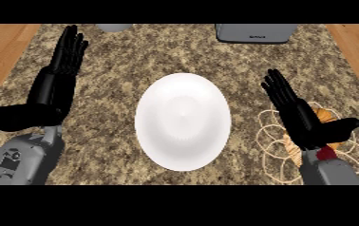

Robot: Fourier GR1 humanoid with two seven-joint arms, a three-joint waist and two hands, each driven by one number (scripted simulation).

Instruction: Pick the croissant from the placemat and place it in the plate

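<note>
Most of the view is a speckled brown-and-grey stone table [126,101], with strips of light wood showing beyond it at the far left and far right edges. At the middle of the table lies a white plate [183,121], bare of food. Right of the plate sits a placemat [275,146] of pale looped wire or cord, and on it the orange-brown croissant [325,116], largely hidden behind the right hand [298,113]. That hand stands between the plate and the croissant, fingers straight and pointing away, thumb stretched out across the pastry; it is released, not closed round anything. Left of the plate, well apart from it, the left hand [60,73] rests open with fingers straight and pointing up. Beyond the plate at the table's far edge, a grey box-shaped appliance [255,32] sits to the right, and the lower part of a pale grey round object [114,27] shows to the left.
</note>
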